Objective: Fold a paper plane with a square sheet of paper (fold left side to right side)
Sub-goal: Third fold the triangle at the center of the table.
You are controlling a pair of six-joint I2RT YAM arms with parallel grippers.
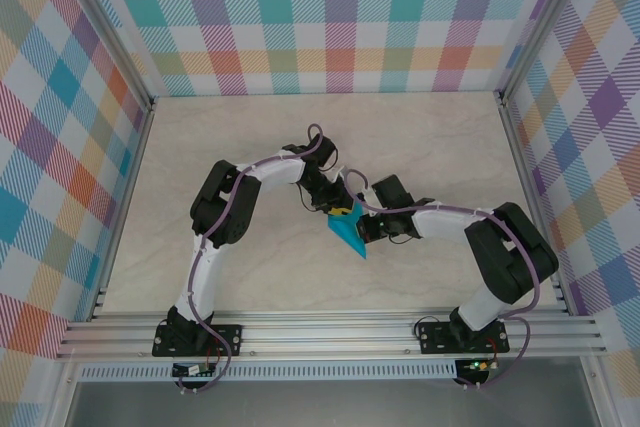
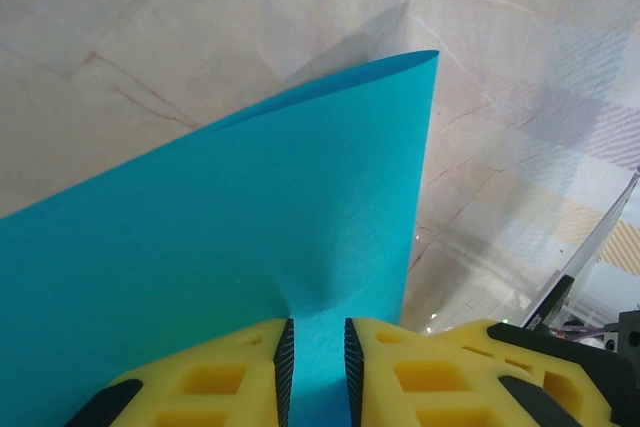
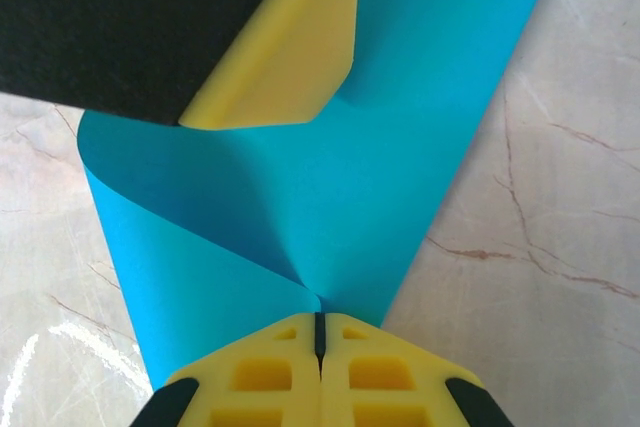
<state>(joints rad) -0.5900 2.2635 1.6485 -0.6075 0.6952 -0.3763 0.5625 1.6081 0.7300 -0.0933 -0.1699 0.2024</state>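
Note:
The square sheet of paper [image 1: 351,236] is turquoise and hangs curled over on itself between the two grippers at mid-table, its point toward the near edge. My left gripper [image 1: 337,209] comes from the left. Its yellow fingers [image 2: 230,377] stand a narrow gap apart with the sheet of paper [image 2: 250,227] puckered between them. My right gripper [image 3: 320,332] is shut, pinching the paper [image 3: 300,217] where two layers meet. One left finger [image 3: 285,47] lies against the upper layer. In the top view the right gripper [image 1: 369,230] is beside the paper's right edge. The paper plane is still being folded.
The pale marble-pattern tabletop [image 1: 250,137] spreads around the arms. Checked walls [image 1: 330,17] close the back and both sides. An aluminium rail [image 1: 330,332] carries both arm bases at the near edge.

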